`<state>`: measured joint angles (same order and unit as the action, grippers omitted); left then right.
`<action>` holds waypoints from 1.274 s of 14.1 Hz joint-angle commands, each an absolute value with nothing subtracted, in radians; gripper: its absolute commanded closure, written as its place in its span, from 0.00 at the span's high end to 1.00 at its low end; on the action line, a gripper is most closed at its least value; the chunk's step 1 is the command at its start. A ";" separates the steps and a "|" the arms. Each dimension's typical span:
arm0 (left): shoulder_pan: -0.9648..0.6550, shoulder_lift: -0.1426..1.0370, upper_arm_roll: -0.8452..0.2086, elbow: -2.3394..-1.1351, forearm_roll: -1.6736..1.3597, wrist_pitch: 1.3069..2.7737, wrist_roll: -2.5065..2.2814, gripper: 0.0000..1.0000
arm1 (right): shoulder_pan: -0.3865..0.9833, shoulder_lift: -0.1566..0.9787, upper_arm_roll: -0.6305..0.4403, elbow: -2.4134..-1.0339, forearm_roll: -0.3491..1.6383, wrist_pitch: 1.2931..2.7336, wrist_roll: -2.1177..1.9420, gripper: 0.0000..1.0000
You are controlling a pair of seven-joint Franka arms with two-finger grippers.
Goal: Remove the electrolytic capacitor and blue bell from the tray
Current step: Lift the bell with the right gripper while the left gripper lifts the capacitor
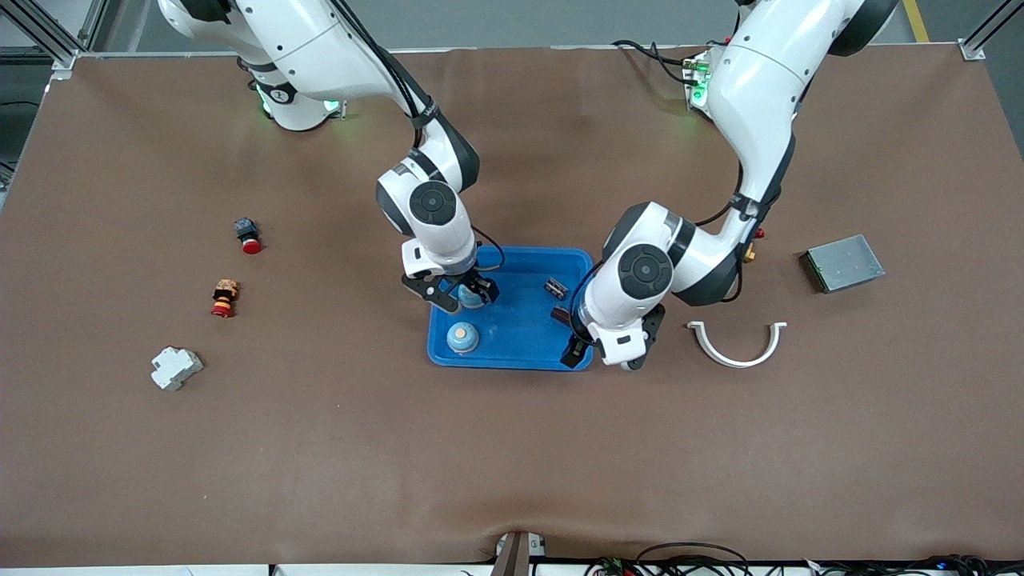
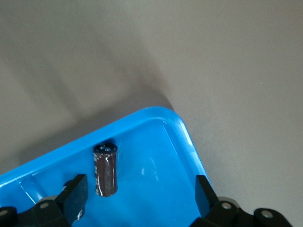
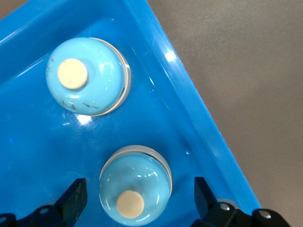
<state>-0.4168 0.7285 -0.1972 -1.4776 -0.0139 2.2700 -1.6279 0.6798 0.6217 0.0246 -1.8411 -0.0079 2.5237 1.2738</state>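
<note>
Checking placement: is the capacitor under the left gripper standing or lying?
Lying on its side: the capacitor shows its full length along the blue tray floor.

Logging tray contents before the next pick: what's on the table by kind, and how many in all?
Bells in the blue tray: 2
Capacitors in the tray: 2
Red-capped push buttons: 2
White breaker block: 1
White curved clip: 1
Grey metal box: 1
Blue tray: 1
Brass valve with red handle: 1
Total: 11
</note>
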 commanded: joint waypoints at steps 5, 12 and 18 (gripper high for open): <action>-0.457 0.795 -0.186 -1.460 0.060 2.278 -1.657 1.00 | 0.693 0.653 0.015 -1.802 -0.041 2.514 1.308 0.81; -0.471 0.818 -0.184 -1.463 0.063 2.278 -1.690 1.00 | 0.707 0.654 0.018 -1.796 -0.045 2.501 1.356 0.00; -0.480 0.836 -0.184 -1.462 0.084 2.278 -1.695 1.00 | 0.664 0.571 0.021 -1.730 -0.040 2.280 1.240 0.00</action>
<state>-0.4612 0.8298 -0.1959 -1.4770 0.0572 2.2757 -1.6598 0.6899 0.6255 0.0190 -1.7312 -0.0221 2.3344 1.2961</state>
